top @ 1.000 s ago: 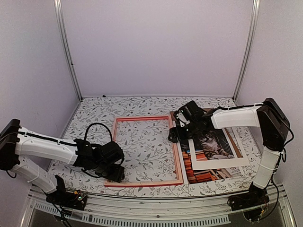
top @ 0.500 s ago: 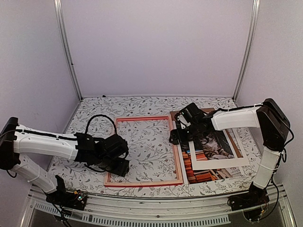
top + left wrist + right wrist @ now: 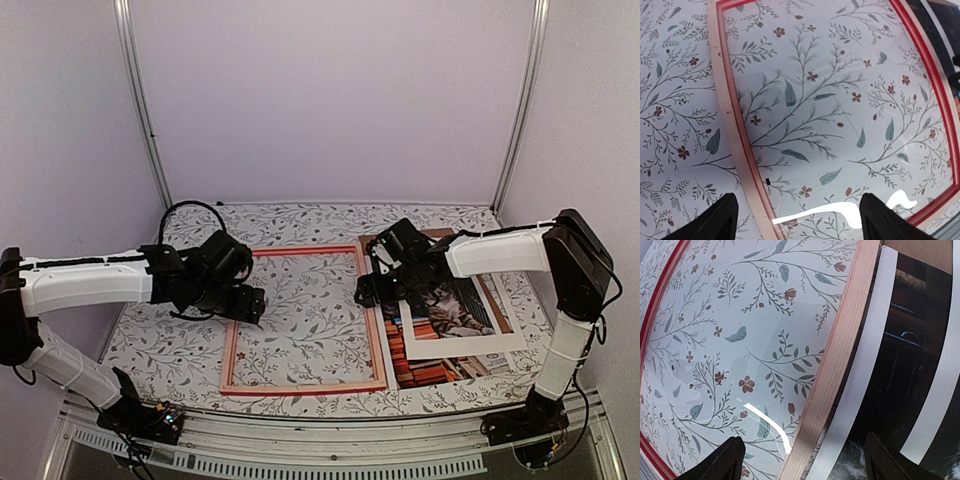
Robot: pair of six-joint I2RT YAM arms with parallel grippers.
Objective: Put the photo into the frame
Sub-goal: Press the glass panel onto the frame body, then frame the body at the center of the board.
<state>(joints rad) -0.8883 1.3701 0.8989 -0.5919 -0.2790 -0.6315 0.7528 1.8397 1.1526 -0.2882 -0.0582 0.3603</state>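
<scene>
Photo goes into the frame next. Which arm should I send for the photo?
Right. The right claw, open, hangs at the right rail of the frame, beside the photo lying under the white mat. The left claw, also open, is over the left rail, farther from the photo.

Hidden beneath the white mat board (image 3: 465, 349) and the right gripper (image 3: 368, 286): much of the photo (image 3: 415, 366). Of the brown backing board (image 3: 441, 234), only a far strip showing. Masked by the left gripper (image 3: 250, 304): a stretch of the frame (image 3: 300, 388), left rail. In both wrist views, cut off by the borders: frame and finger bases. On the right wrist, too dark and blurred to read: the photo.
</scene>
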